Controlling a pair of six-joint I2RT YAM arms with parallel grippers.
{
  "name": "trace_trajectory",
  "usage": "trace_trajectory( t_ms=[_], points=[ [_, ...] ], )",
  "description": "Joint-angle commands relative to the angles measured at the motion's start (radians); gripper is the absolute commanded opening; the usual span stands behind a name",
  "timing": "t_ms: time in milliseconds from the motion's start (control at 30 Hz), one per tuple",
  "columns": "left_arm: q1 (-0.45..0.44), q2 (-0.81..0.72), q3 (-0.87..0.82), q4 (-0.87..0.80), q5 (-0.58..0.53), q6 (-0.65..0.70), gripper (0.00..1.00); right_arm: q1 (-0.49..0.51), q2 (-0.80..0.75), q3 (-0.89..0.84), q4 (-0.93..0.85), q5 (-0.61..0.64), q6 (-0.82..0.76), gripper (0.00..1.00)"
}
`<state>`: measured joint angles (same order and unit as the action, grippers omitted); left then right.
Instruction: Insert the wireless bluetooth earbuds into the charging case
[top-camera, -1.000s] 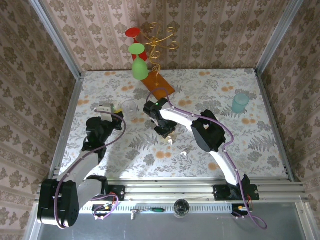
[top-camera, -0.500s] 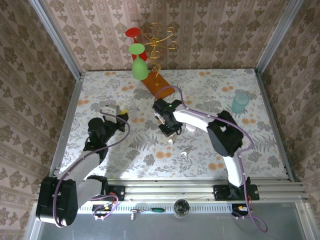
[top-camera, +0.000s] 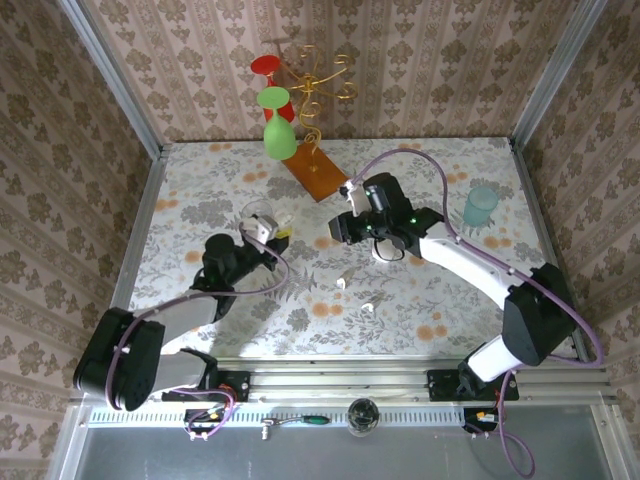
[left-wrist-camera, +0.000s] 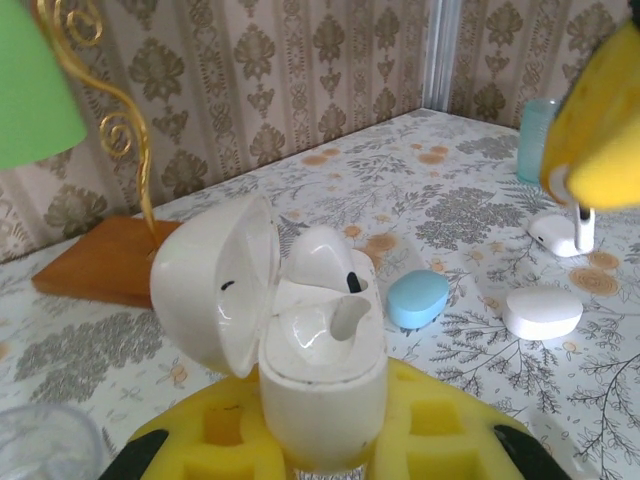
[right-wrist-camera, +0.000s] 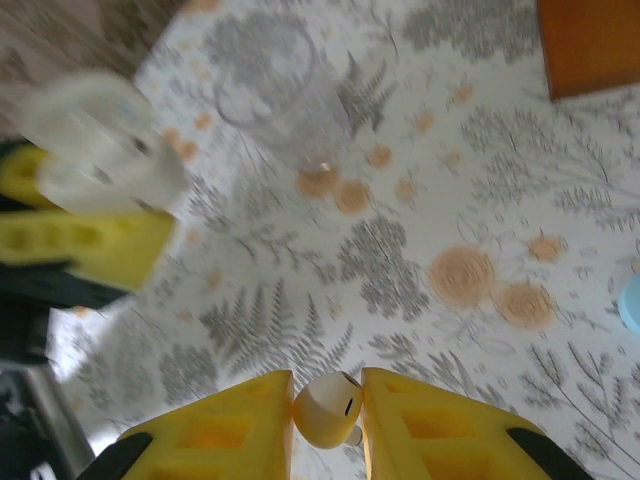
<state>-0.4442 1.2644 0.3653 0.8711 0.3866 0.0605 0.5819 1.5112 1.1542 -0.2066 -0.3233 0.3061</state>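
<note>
The left gripper (top-camera: 260, 238) is clamping the white charging case (left-wrist-camera: 322, 375) by its base and holding it upright, with the lid (left-wrist-camera: 213, 285) swung open toward 9 o'clock in the left wrist view. A seated earbud (left-wrist-camera: 322, 258) is occupying its place at the back of the case, and the near socket (left-wrist-camera: 328, 322) is gaping empty. The right gripper (right-wrist-camera: 326, 385) is pinching a white earbud (right-wrist-camera: 325, 415) between its yellow fingertips. It is hanging well apart from the case, which is showing blurred at about 10 o'clock in the right wrist view.

That pinch is looking thin. The pads are catching only the rounded head, so the earbud is probably risking a twist or a pop-out on approach. If it is arriving rotated, it could be jamming on the socket rim instead of dropping in. The open lid is blocking any approach from its side, and a knock there could be tipping the case or unseating the earbud already in. The clear glass (top-camera: 258, 212) is standing just beside the case at about 10 o'clock in the top view, out of the path.
</note>
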Motion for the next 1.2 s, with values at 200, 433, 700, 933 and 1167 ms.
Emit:
trace_trajectory(
  t_ms=[200,433,700,933,1167],
  points=[
    [-0.113,0.137,0.082,0.185,-0.084,0.063,0.0,0.005,-0.069,-0.086,0.326,-0.043,0.206,0.24],
    [-0.14,0.198,0.105,0.228,-0.065,0.031,0.0,0.013,-0.044,-0.083,0.385,-0.062,0.24,0.24],
    [-0.148,0.202,0.132,0.181,-0.046,0.015,0.0,0.032,0.005,-0.07,0.41,-0.081,0.263,0.24],
    [-0.151,0.203,0.12,0.192,-0.026,-0.003,0.0,0.032,0.028,-0.062,0.401,-0.074,0.261,0.24],
    [-0.151,0.229,0.116,0.199,-0.034,-0.013,0.0,0.032,0.007,-0.068,0.419,-0.049,0.269,0.23]
  ],
)
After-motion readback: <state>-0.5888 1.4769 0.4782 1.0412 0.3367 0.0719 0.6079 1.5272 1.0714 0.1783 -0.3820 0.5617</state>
